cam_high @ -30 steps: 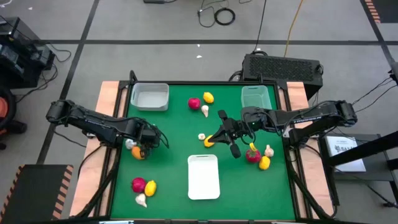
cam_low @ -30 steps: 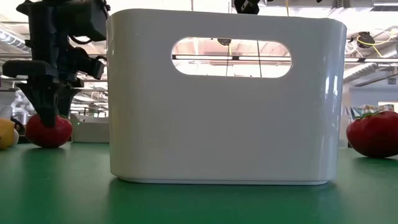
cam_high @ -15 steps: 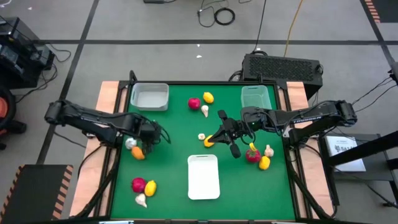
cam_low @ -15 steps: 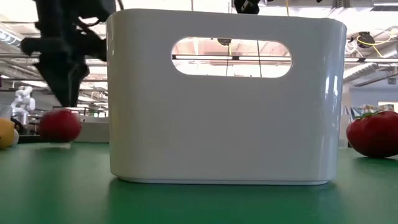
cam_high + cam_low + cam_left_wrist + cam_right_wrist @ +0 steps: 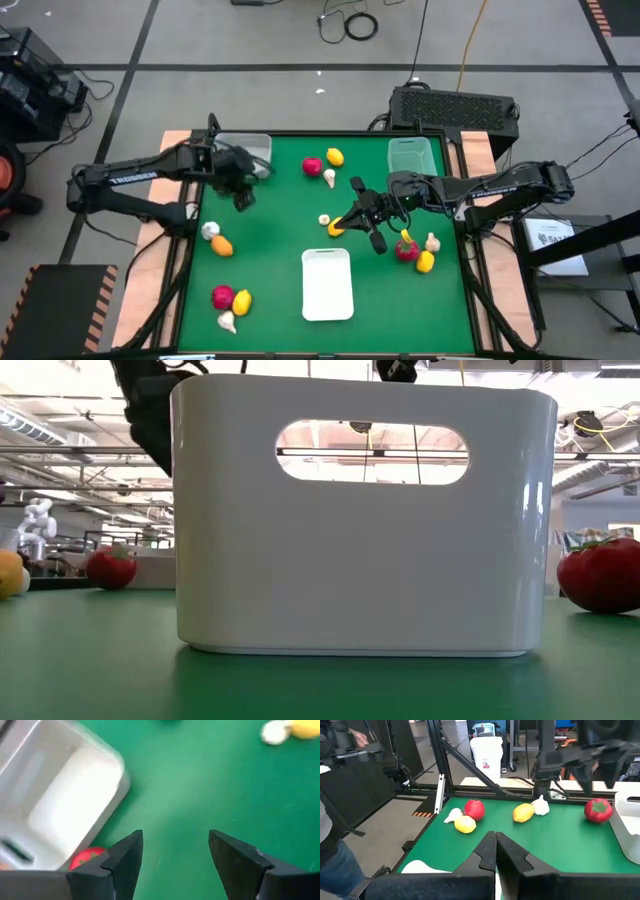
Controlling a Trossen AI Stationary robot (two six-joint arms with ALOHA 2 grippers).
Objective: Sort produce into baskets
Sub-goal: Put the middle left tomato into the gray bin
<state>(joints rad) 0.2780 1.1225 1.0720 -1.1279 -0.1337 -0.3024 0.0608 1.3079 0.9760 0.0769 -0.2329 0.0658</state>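
Upper left, the left gripper (image 5: 175, 840) hangs half-open and empty by the whitish basket (image 5: 75, 805), likely for the red tomato (image 5: 86, 858) beside it; the right gripper (image 5: 495, 840) waits shut, centre.

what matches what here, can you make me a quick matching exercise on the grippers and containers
Things:
1. left gripper
2. right gripper
3. green tub
4. white bin

States or places:
a. table's near edge, middle
b. shut
c. far right corner
d. open, nothing between the fingers

Pairs: 1-d, 2-b, 3-c, 4-a
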